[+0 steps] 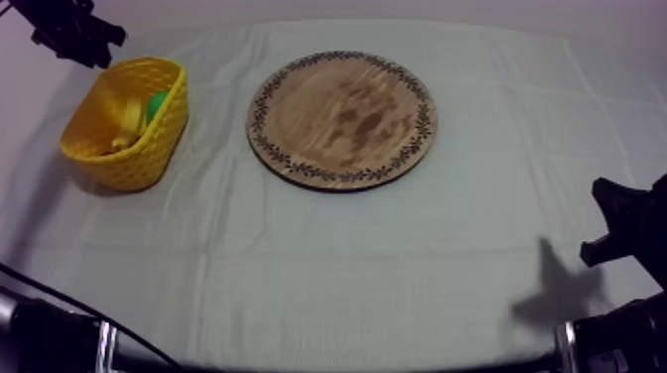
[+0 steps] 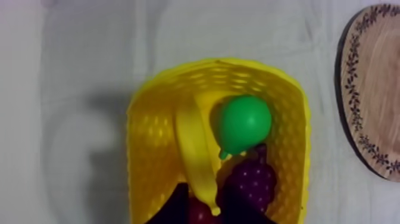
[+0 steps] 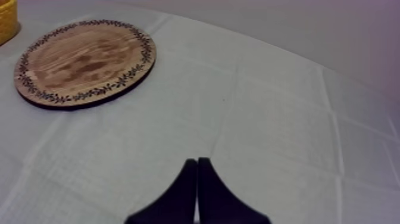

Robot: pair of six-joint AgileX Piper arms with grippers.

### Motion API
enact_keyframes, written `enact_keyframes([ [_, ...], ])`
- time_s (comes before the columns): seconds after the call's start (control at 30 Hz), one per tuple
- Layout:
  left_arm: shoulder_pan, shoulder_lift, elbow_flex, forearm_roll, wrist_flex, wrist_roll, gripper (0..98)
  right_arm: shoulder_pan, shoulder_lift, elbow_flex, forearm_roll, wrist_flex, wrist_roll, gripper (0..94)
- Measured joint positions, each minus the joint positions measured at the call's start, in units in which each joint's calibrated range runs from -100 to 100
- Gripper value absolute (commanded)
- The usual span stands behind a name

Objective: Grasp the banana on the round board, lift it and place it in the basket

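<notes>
The banana [image 2: 196, 149] lies lengthwise in the yellow basket [image 2: 143, 149], with a green pear [image 2: 244, 122], a bunch of grapes [image 2: 255, 183] and a small red fruit [image 2: 199, 213] beside it. In the top view the basket [image 1: 149, 149] stands at the far left, and the banana [image 1: 127, 117] and pear [image 1: 157, 103] show inside it. My left gripper [image 1: 84, 42] hangs high above the basket's far end, its dark fingers [image 2: 172, 205] apart and holding nothing. The round wooden board [image 1: 342, 119] is bare. My right gripper [image 1: 620, 223] hangs well above the table at the right, shut on nothing.
From the right wrist, the board [image 3: 83, 62] lies ahead of the shut fingers [image 3: 197, 170], with bare cloth between them. A corner of the basket [image 3: 7, 18] shows past the board. The board's rim [image 2: 369, 89] lies close to the basket.
</notes>
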State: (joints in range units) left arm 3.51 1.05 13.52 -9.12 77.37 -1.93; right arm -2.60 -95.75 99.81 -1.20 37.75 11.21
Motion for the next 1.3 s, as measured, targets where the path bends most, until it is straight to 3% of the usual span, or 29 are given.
enact_keyframes([
  [0.27,0.8,-14.2,8.5,0.31,-4.8,-0.2,1.2,0.0,0.0,0.0,0.0,0.0,0.0,0.3],
  [0.67,1.3,-45.8,31.1,0.7,-14.7,1.0,0.0,0.0,0.0,0.0,0.0,0.0,0.0,0.3],
  [1.3,-0.4,-90.3,67.2,0.78,-29.9,5.8,0.0,0.0,0.0,0.0,0.0,0.0,0.0,0.3],
])
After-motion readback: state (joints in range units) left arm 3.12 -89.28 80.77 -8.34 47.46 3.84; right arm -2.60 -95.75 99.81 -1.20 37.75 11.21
